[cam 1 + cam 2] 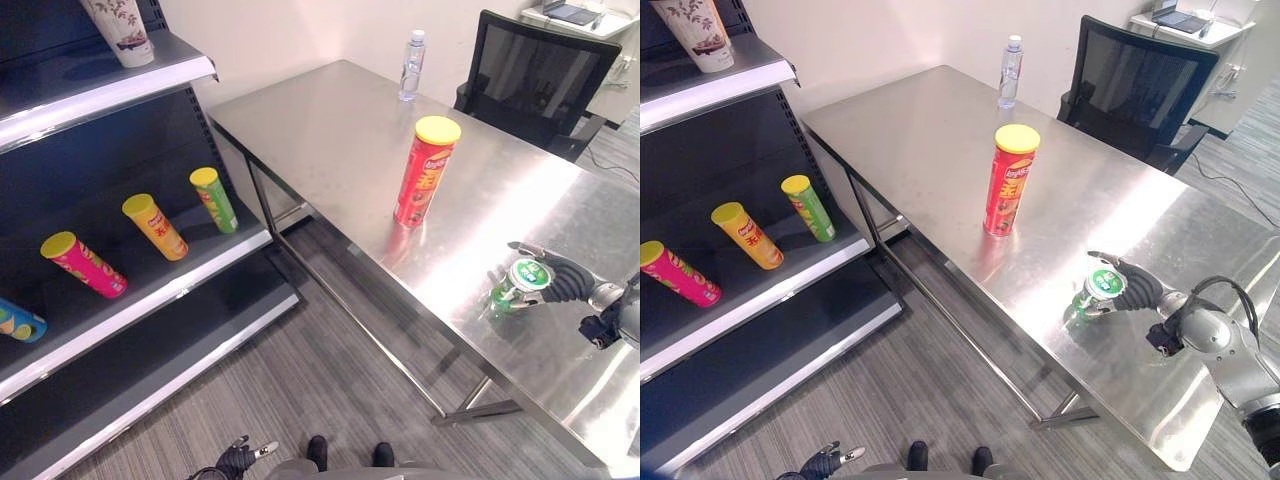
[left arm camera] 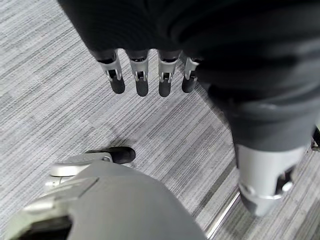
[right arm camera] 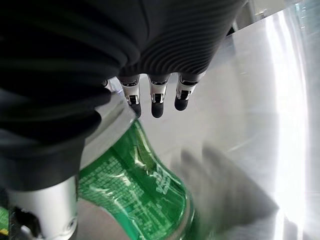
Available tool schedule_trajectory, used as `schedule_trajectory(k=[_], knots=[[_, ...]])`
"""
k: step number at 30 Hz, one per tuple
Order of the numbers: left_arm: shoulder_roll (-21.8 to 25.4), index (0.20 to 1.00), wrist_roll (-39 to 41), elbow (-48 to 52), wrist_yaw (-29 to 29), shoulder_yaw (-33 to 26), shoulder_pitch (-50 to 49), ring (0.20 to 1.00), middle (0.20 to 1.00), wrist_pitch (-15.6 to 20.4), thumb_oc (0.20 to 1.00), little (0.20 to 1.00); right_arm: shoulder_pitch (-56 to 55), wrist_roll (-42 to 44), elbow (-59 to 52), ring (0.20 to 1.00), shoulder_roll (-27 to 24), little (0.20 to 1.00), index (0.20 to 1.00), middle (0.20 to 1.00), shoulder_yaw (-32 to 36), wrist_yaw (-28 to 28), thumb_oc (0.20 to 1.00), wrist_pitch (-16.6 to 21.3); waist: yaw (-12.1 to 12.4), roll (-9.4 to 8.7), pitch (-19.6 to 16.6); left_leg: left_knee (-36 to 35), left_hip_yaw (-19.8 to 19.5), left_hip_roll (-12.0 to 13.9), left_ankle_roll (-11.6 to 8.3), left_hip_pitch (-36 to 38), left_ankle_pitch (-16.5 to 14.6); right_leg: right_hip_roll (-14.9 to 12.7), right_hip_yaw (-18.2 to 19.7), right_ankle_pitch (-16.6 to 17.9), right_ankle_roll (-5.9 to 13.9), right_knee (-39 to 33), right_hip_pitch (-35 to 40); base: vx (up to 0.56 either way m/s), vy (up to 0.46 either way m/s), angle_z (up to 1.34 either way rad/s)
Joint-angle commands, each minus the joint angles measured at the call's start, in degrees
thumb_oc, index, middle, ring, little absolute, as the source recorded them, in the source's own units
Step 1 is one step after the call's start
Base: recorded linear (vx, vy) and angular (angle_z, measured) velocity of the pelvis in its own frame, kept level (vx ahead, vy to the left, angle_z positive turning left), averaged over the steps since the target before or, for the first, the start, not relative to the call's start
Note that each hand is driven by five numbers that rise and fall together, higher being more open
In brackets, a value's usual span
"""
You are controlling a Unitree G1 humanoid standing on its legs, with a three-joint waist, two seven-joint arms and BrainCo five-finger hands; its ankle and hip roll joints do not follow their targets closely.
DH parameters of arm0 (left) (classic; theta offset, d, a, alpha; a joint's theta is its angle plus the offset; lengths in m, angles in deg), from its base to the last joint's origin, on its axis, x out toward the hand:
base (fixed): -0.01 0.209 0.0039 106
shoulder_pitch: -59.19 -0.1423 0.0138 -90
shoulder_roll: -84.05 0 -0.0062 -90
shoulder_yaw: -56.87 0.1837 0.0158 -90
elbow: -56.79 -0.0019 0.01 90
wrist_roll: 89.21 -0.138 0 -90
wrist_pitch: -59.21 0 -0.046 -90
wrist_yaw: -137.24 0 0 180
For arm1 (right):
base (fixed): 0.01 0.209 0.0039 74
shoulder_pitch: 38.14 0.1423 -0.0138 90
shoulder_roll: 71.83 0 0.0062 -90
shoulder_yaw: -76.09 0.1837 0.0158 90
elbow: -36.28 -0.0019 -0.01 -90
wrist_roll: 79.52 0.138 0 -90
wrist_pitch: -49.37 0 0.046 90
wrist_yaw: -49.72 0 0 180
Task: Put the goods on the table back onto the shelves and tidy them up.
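green cylindrical can (image 1: 520, 282) upright near table's front edge | right hand (image 1: 566, 279) open round its top, fingers (image 3: 156, 102) not clamped on can | tall red crisp tube with yellow lid (image 1: 426, 171) upright mid steel table (image 1: 330, 130) | left hand (image 1: 238, 460) low over floor, fingers (image 2: 141, 82) relaxed, apart | three crisp tubes lying on black shelf (image 1: 180, 275)

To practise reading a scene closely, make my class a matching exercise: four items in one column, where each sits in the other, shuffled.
1 red can
2 green can
3 water bottle
4 patterned cup

A top shelf
B far end of the table
C within the open right hand
D upright mid-table

Pairs: 1-D, 2-C, 3-B, 4-A
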Motion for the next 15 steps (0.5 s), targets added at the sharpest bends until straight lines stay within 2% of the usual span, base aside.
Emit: schedule_trajectory(k=[1, 7, 8, 9, 10, 15], knots=[[2.06, 1.000, 0.01, -1.16, -0.92, 1.63, 3.92, 1.000, 1.000, 1.63, 1.000, 1.000, 5.96, -0.99, -0.03, 1.000, -0.05, 1.000, 1.000, 1.000, -1.47, 2.43, 1.000, 0.94, 2.71, -1.78, -0.72, 0.39, -1.28, 3.43, -4.70, 2.69, -4.66, -6.42, -0.25, -1.33, 7.75, 0.53, 0.78, 0.00, 0.000, 0.00], [2.20, 1.000, -0.16, -1.07, -0.75, 1.57, 3.77, 1.000, 1.000, 1.61, 1.000, 1.000, 6.30, -0.73, 0.25, 1.000, 0.03, 1.000, 1.000, 1.000, -2.93, 1.16, 1.000, 0.82, 3.13, -1.86, -0.61, 0.39, -1.40, 3.37, -4.73, 2.71, -4.66, -6.43, -0.53, -1.41, 7.72, 0.56, 0.89, 0.00, 0.000, 0.00], [2.22, 1.000, -0.17, -0.98, -0.67, 1.56, 3.75, 1.000, 1.000, 1.62, 1.000, 1.000, 6.44, -0.69, 0.22, 0.667, -0.12, 0.667, 0.667, 0.667, -3.31, 0.83, 0.667, 0.82, 3.17, -1.91, -0.59, 0.39, -1.43, 3.37, -4.73, 2.69, -4.67, -6.41, -0.61, -1.42, 7.72, 0.56, 0.91, 0.00, -0.009, 0.03], [2.22, 1.000, -0.25, -1.08, -0.59, 1.62, 3.84, 1.000, 1.000, 1.63, 1.000, 1.000, 6.71, -0.53, 0.44, 0.269, -0.15, 0.269, 0.269, 0.269, -3.97, 0.44, 0.269, 0.75, 3.29, -1.98, -0.58, 0.39, -1.50, 3.35, -4.74, 2.68, -4.66, -6.40, -0.65, -1.37, 7.72, 0.56, 0.88, 0.00, -0.009, 0.04], [2.28, 1.000, -0.16, -1.18, -0.55, 1.64, 3.83, 1.000, 1.000, 1.63, 1.000, 1.000, 7.05, -0.34, 0.48, 0.200, -0.49, 0.200, 0.200, 0.200, -4.61, -0.03, 0.200, 0.76, 3.32, -2.04, -0.57, 0.39, -1.50, 3.39, -4.77, 2.68, -4.66, -6.41, -0.72, -1.38, 7.72, 0.56, 0.91, 0.00, -0.007, 0.06], [2.35, 1.000, -0.21, -1.31, -0.23, 1.56, 4.14, 1.000, 1.000, 1.56, 1.000, 1.000, 7.16, 0.62, 0.10, 0.200, -1.49, 0.200, 0.200, 0.200, -5.71, -1.42, 0.200, 0.57, 3.27, -2.15, -0.62, 0.39, -1.63, 3.40, -4.88, 2.66, -4.71, -6.43, -0.78, -1.47, 7.74, 0.54, 0.99, 0.00, -0.010, 0.07]])
